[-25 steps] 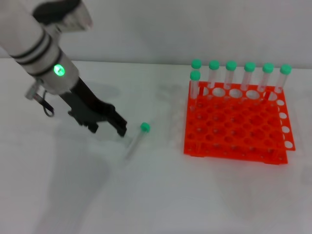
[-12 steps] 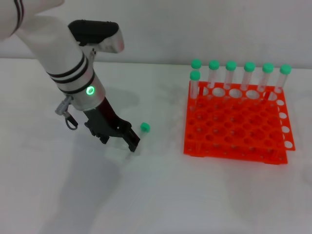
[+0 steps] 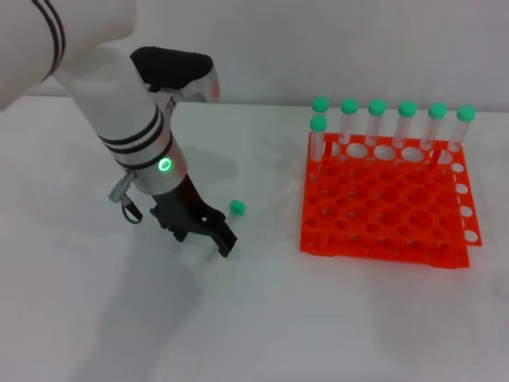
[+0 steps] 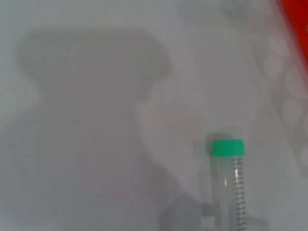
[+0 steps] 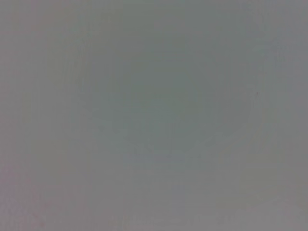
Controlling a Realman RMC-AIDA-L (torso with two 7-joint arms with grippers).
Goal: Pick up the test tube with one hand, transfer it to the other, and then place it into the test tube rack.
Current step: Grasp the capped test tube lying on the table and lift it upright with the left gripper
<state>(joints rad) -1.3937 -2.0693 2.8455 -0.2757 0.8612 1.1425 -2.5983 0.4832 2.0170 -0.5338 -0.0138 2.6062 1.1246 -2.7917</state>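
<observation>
1. The left gripper (image 3: 208,232), black and pronged on a thick white arm with a green light, is down at the white counter (image 3: 119,318), left of the test tube rack (image 3: 382,211).
2. The test tube (image 3: 236,208) lies on the counter; in the head view only its mint-green cap shows, just beside the gripper's tips, and the clear body is hidden behind the black prongs.
3. In the left wrist view the test tube (image 4: 230,180) lies flat on the counter, green cap pointing away, graduation marks along its clear side.
4. The left gripper's prongs are parted, but I cannot tell whether they touch the tube.
5. The orange-red rack stands well apart from the tube, with seven green-capped tubes (image 3: 377,119) upright in its far holes.
6. The right gripper does not appear; its wrist view is a plain grey field.
</observation>
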